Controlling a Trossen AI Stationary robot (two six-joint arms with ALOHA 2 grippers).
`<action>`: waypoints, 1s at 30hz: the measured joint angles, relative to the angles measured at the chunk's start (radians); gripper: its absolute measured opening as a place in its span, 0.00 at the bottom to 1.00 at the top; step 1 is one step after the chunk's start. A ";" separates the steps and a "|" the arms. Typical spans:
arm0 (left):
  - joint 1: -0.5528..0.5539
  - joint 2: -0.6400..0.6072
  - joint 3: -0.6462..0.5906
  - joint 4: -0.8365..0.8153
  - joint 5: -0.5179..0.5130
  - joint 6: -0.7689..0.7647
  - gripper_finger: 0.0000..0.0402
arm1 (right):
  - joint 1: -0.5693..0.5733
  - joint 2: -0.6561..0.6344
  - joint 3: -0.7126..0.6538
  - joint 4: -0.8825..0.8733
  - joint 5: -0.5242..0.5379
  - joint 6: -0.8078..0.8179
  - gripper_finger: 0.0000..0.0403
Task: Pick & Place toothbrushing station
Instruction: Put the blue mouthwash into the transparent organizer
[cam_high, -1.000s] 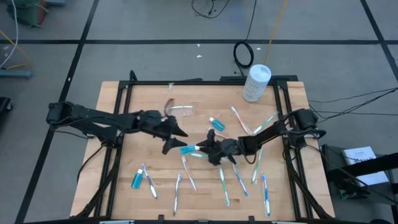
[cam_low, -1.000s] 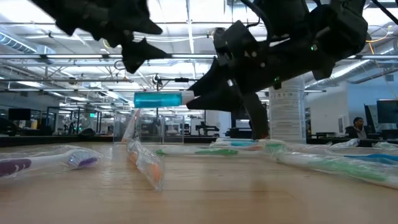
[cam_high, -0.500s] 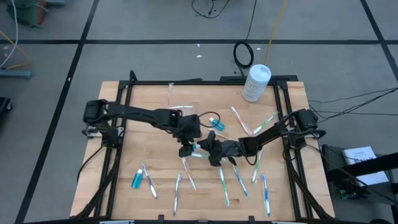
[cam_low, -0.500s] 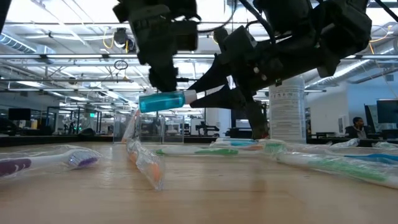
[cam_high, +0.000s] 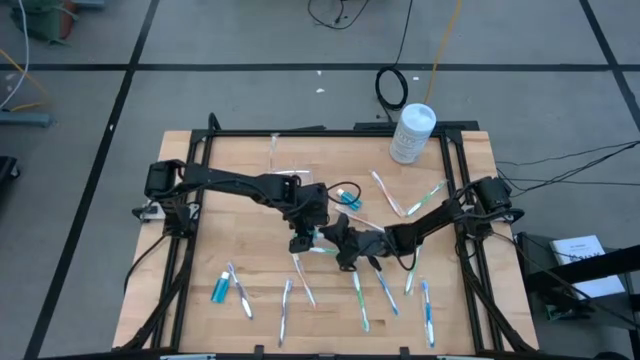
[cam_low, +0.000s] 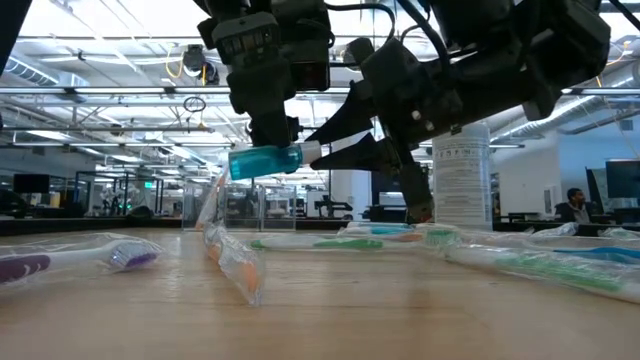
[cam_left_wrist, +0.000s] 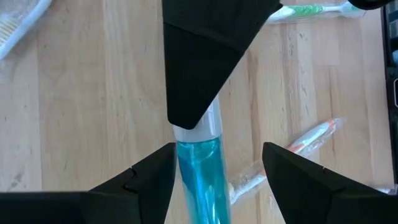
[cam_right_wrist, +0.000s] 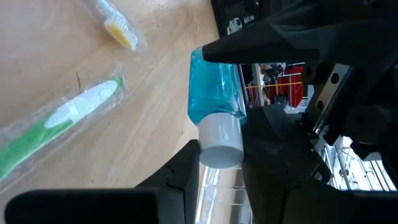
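Toothbrushing station (cam_high: 303, 177) lies beyond the left claw (cam_high: 301, 240), open astride a blue bottle (cam_low: 262, 161) the right claw (cam_low: 313, 150) grips.

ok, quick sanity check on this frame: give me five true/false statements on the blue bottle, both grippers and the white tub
1. The blue bottle is held up off the table. True.
2. The right gripper is shut on the bottle's white cap end. True.
3. The left gripper is parked at the table's left edge, far from the bottle. False: its open fingers stand either side of the bottle's blue body.
4. The white tub lies on its side in the table's middle. False: it stands upright near the far right corner.
5. Several wrapped toothbrushes lie on the table. True.
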 joint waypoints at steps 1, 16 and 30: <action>0.000 0.000 0.000 0.000 0.000 0.000 0.59 | 0.000 0.000 0.000 0.000 0.000 0.000 0.23; 0.002 0.000 0.000 0.012 -0.031 0.016 0.27 | 0.000 0.000 0.000 0.000 -0.001 -0.042 0.24; 0.002 -0.004 0.000 0.007 -0.023 0.046 0.26 | 0.000 0.000 0.000 -0.001 0.004 0.014 0.31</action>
